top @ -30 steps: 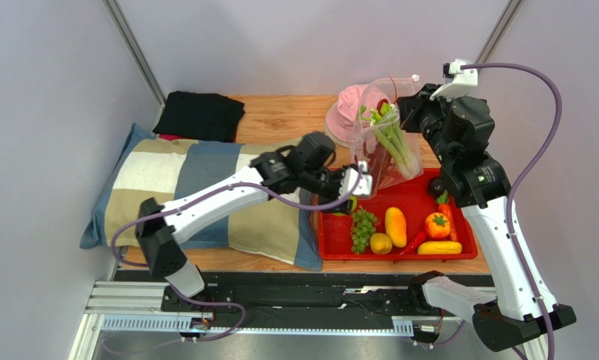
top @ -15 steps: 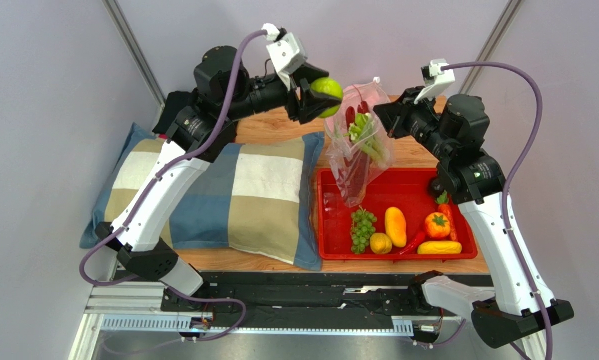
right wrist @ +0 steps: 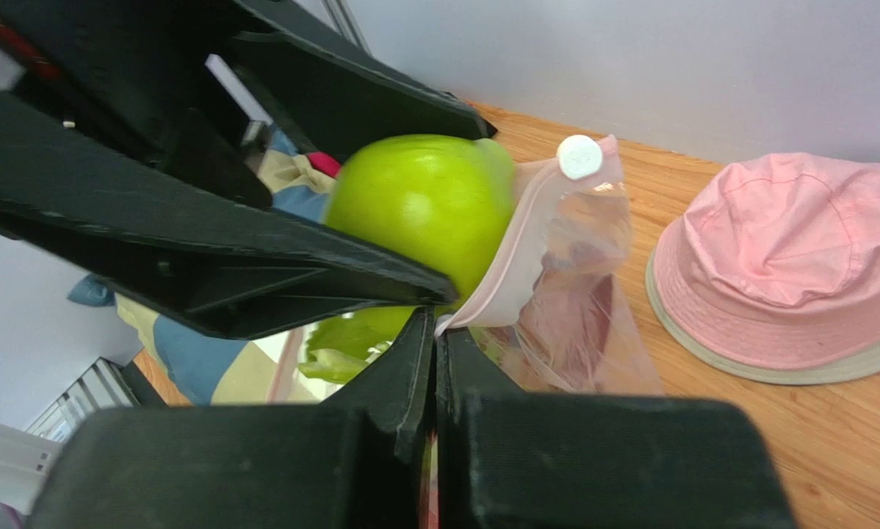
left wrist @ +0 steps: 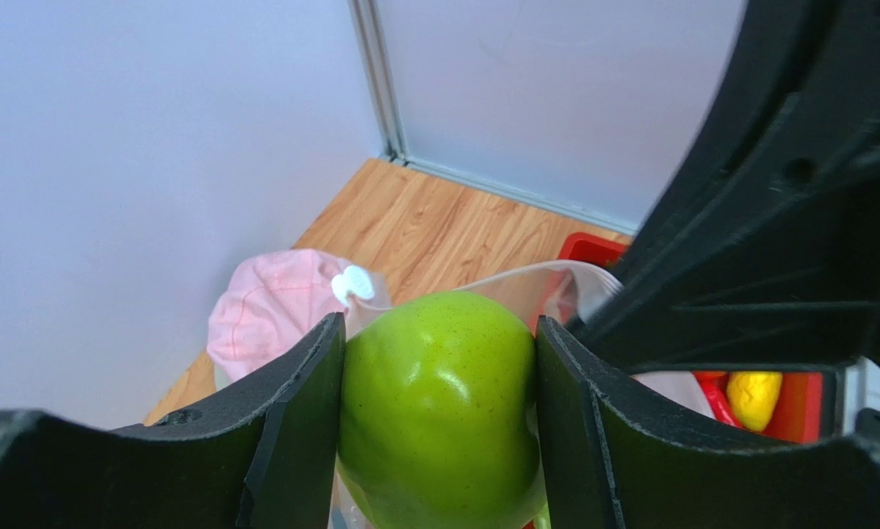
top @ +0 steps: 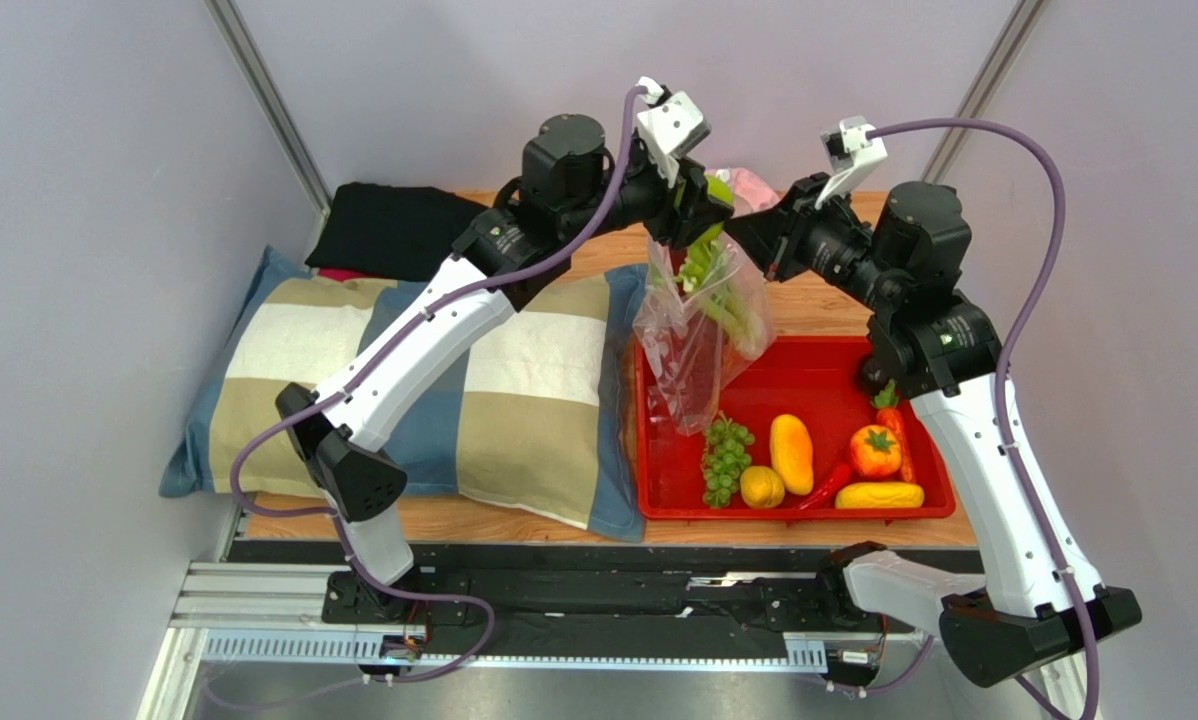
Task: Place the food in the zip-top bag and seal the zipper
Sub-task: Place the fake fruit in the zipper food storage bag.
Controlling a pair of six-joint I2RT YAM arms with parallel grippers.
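Note:
My left gripper (top: 698,195) is shut on the green apple (left wrist: 439,408), held high just over the mouth of the zip-top bag (top: 703,323). The clear dotted bag hangs in the air above the tray's left end. My right gripper (right wrist: 436,331) is shut on its mouth edge, pinching the pale zipper (right wrist: 511,270) strip below the white slider (right wrist: 578,157). Green celery (top: 715,285) shows through the bag, with something red lower down. The grape bunch (top: 727,458) lies on the tray.
The red tray (top: 838,375) at the right also holds yellow and orange toy foods. A pink hat (right wrist: 798,276) lies behind the bag. A patchwork pillow (top: 455,390) covers the left of the table, with a black cloth (top: 399,228) behind it.
My left arm rose from the tray with the apple and swung right until it was over the bag's mouth. My right gripper kept hold of the bag and shifted it a little to the left.

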